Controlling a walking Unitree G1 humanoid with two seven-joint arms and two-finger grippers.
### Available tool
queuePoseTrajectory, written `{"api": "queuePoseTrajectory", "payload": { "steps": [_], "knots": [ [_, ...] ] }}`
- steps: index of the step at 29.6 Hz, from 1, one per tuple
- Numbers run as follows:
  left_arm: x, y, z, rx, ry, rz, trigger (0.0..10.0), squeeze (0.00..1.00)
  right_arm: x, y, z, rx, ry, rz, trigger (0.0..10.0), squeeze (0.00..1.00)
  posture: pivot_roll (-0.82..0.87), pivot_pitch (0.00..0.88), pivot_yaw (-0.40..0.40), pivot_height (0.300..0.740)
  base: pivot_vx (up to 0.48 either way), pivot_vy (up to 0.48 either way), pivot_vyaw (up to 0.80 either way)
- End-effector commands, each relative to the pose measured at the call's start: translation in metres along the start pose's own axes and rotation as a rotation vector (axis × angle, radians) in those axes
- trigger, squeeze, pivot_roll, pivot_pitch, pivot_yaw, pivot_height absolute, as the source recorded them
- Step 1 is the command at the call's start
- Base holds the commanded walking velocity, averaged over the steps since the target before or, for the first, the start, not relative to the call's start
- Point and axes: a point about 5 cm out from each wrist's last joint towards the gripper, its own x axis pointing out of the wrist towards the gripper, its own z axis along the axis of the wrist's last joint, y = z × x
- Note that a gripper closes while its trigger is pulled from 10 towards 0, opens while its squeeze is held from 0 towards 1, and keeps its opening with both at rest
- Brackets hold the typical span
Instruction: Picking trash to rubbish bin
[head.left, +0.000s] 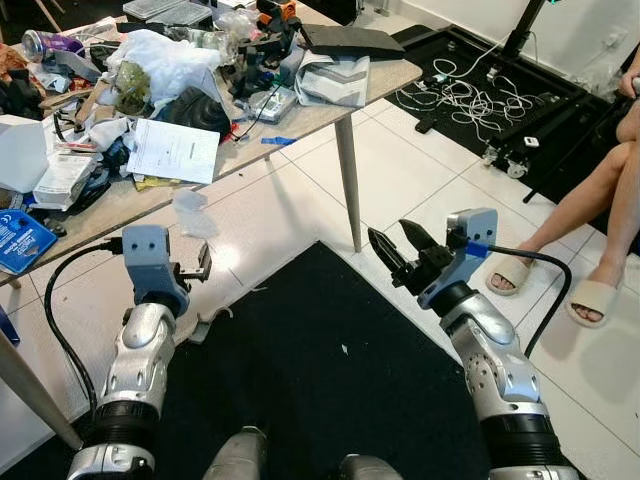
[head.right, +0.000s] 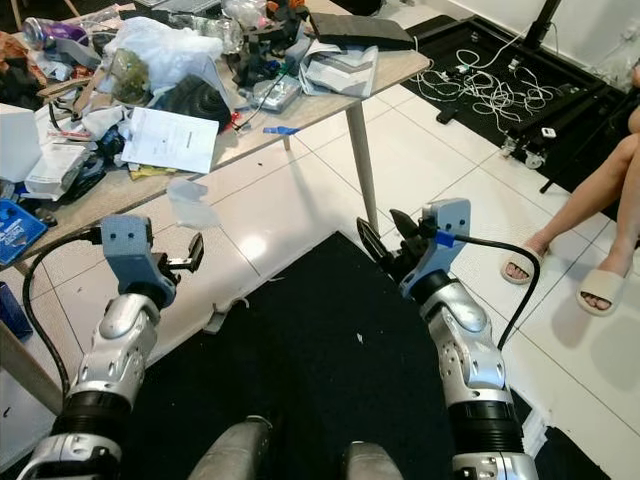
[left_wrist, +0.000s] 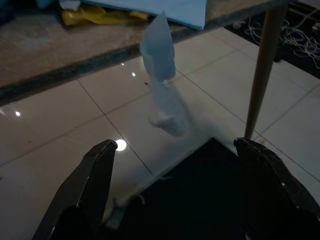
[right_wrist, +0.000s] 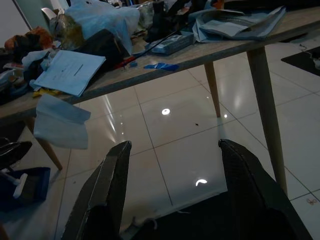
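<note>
White floor tiles (head.left: 400, 170) and a black mat (head.left: 330, 380) fill the lower frame, with a cluttered table (head.left: 385, 80) across the upper left and a seated person's sandalled feet (head.left: 590, 295) at the right edge. Both arms are raised at mid-frame: the left gripper (head.left: 193, 267) and right gripper (head.left: 400, 245) each stand wide open, holding nothing. A translucent plastic scrap (head.left: 190, 212) appears just below the table edge, left of centre, above the left gripper and apart from its fingers (left_wrist: 95, 175).

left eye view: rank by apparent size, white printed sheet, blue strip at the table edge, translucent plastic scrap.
1. white printed sheet
2. translucent plastic scrap, though it may sit nearer the camera
3. blue strip
</note>
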Motion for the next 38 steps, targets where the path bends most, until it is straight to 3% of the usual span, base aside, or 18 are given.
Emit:
{"api": "queuePoseTrajectory", "payload": {
  "steps": [1,8,23,25,26,27,30,38],
  "knots": [
    [0.0,-0.001,-0.011,-0.008,0.066,-0.012,10.0,0.0,-0.003,0.0,0.002,-0.009,0.006,0.011,10.0,0.0,-0.03,0.126,-0.02,0.74,0.0,0.0,0.0],
    [0.01,-0.004,-0.01,0.006,0.099,-0.017,10.0,0.0,-0.001,0.001,0.016,-0.02,-0.036,0.024,10.0,0.0,-0.06,0.138,-0.015,0.74,0.0,0.0,0.0],
    [0.022,-0.005,-0.008,0.043,0.112,0.021,10.0,0.0,-0.004,0.005,0.021,-0.013,-0.043,0.056,10.0,0.0,-0.07,0.158,-0.006,0.74,0.0,0.0,0.0],
    [0.023,-0.006,-0.008,0.044,0.115,0.024,10.0,0.0,-0.005,0.01,0.021,-0.005,-0.024,0.118,10.0,0.0,-0.07,0.161,-0.005,0.74,0.0,0.0,0.0],
    [0.024,-0.006,-0.007,0.045,0.114,0.025,10.0,0.0,-0.011,0.012,0.021,0.048,0.032,0.212,10.0,0.0,-0.07,0.162,-0.006,0.74,0.0,0.0,0.0],
    [0.024,-0.006,-0.007,0.045,0.114,0.025,10.0,0.0,-0.011,0.012,0.021,0.048,0.032,0.212,10.0,0.0,-0.07,0.162,-0.006,0.74,0.0,0.0,0.0],
    [0.026,-0.004,-0.006,0.041,0.11,0.025,10.0,0.0,-0.037,0.017,0.023,0.106,0.154,0.446,10.0,0.0,-0.07,0.166,-0.002,0.74,0.0,0.0,0.0],
    [0.028,-0.007,-0.004,0.03,0.096,0.01,10.0,0.0,-0.046,0.021,0.025,0.118,0.185,0.524,10.0,0.0,-0.08,0.17,0.001,0.74,0.0,0.0,0.0]
  ]
}}
